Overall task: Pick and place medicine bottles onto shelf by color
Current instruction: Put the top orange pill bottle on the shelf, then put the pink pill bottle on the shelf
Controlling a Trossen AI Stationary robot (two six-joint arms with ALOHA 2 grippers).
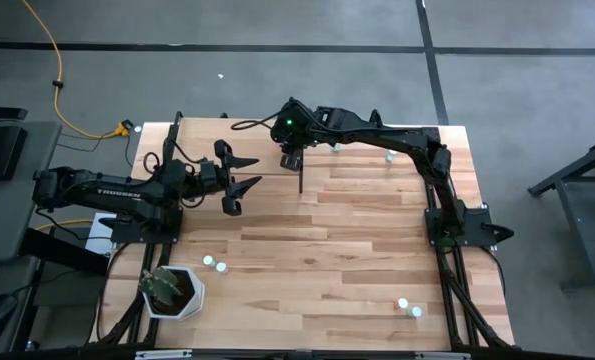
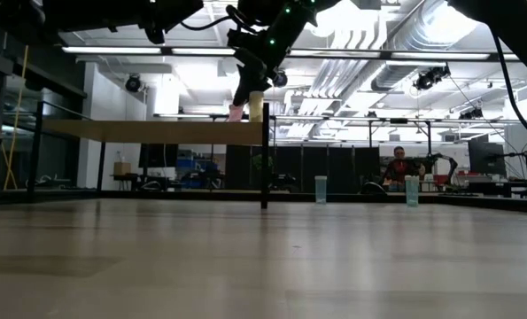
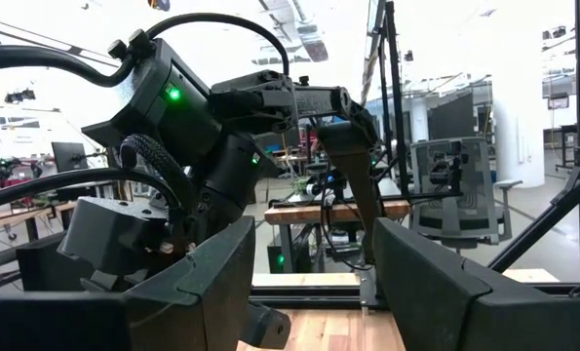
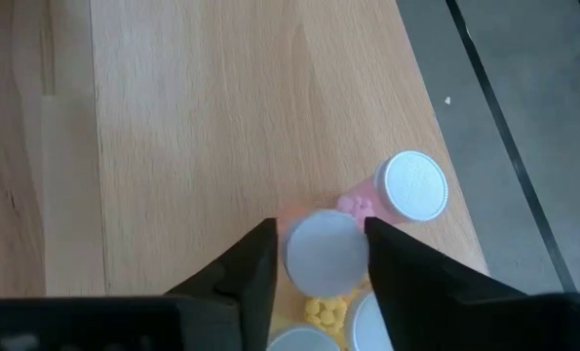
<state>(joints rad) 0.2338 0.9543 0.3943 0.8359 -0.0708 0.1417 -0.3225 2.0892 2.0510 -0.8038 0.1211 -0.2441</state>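
Nearest, at the table's (image 1: 327, 230) 7 o'clock corner, stood a white pot w/ green plant (image 1: 172, 292). Just past it sat a left pair of bottles (image 1: 215, 264), side by side on the planks, and over at 5 o'clock a right pair of bottles (image 1: 408, 306), also close together. Farther in, approx 10 o'clock, the left arm reached in from the 9 o'clock side; the left gripper (image 1: 240, 178) hung in the air w/ jaws spread wide, nothing btwn them. Behind that, twd 12 o'clock, the shelf (image 2: 157, 132) stood on black posts, its light-wood board raised above the tabletop. The right arm came from the 3 o'clock side & bent over the shelf's right end. The right gripper (image 4: 321, 239) slanted down & straddled a white-capped bottle (image 4: 327, 258) standing on the board near its corner; whether it was pinching that bottle or had let go couldn't be told. Tight beside it were a pink-filled bottle (image 4: 413, 185), yellow pills of another, and more white caps, mostly cut off. On the table at 1 o'clock, well apart from the shelf, two blue-green bottles (image 2: 321, 189) stood upright. Beyond the table, a person (image 2: 400, 168) sat in the room.
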